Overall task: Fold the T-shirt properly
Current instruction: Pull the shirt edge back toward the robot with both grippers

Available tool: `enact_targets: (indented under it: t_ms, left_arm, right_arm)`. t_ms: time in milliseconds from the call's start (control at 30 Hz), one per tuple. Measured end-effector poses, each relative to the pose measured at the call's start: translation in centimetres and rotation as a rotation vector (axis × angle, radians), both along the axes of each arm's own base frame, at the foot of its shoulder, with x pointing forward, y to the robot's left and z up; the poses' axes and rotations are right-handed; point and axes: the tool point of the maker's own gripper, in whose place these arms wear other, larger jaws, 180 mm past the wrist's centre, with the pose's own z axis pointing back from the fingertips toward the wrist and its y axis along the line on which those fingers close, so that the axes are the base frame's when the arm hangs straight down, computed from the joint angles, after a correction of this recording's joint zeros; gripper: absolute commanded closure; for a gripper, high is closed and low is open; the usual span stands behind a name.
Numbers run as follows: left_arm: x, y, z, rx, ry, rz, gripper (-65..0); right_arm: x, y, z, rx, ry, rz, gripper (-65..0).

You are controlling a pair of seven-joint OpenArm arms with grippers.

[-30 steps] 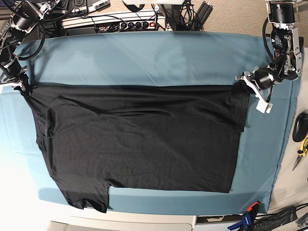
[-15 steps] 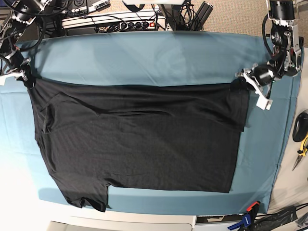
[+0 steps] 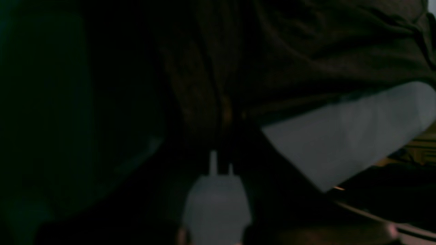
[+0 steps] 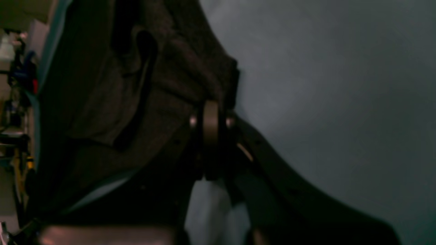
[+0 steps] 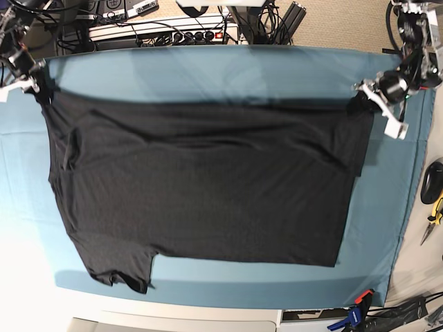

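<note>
The shirt (image 5: 201, 187) is plain dark charcoal, spread wide over the teal cloth (image 5: 208, 72), with its far edge lifted taut and a sleeve trailing at the near left. The right gripper (image 5: 33, 84) pinches its far-left corner; the left gripper (image 5: 363, 97) pinches its far-right corner. Both arms reach in from the far corners.

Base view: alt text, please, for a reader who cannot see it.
A dark T-shirt lies spread on a teal cloth, its two far corners pinched by the left tool and the right tool. Cables and equipment sit behind the cloth.
</note>
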Motion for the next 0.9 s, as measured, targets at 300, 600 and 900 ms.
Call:
enact_targets:
  t_ms: [300,600,900]
  left_arm:
    - [-2.6,-0.3,-1.1,-0.009,0.060,0.000,0.0]
    - [-5.0,-0.5,-1.7,-0.039,0.091,0.044,0.0]
    - [-6.4,1.1,-1.1,-0.031,0.090,0.090,0.0]
  right_arm:
    - [-3.9,-0.6,0.5,-0.093,0.117,0.075,0.0]
    - [-5.1,-0.4,0.6,-0.114,0.153,0.099,0.0]
    - [-5.5,-1.3,1.2,-0.143,0.184,0.122,0.0]
